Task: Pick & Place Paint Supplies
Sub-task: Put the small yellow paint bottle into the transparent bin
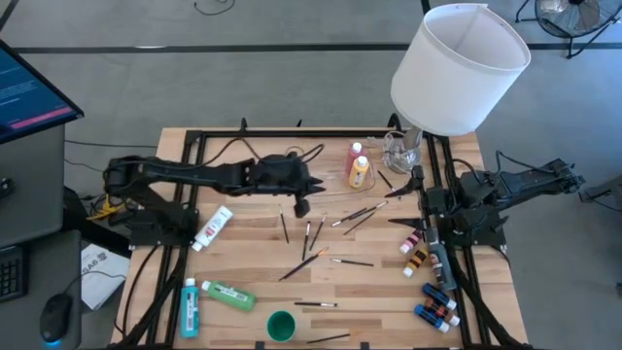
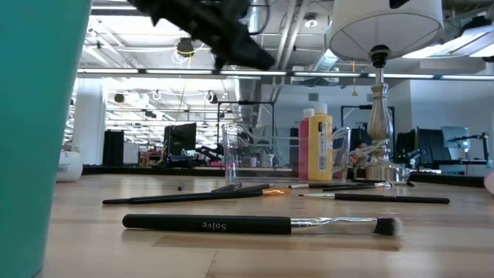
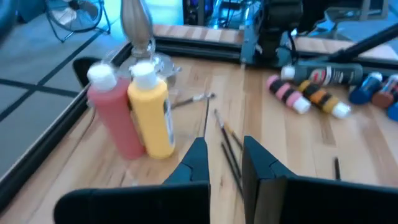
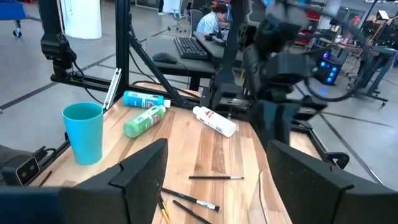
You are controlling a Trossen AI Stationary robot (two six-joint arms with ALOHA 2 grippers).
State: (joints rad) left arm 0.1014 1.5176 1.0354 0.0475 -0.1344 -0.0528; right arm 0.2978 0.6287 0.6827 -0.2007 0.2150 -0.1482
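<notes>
The left hand hangs closed and empty above mid-counter, over scattered brushes, with the red bottle and yellow bottle standing just beyond. The right hand waits open at the right edge. To lift a brush cleanly, open first, descend squarely across its handle, then close near its middle.

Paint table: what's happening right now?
Nothing is held. The left claw, shut and empty, hangs over the scattered brushes mid-table, near the upright red bottle and yellow bottle. The right claw waits open at the table's right edge. The green bottle lies by the teal cup.
</notes>
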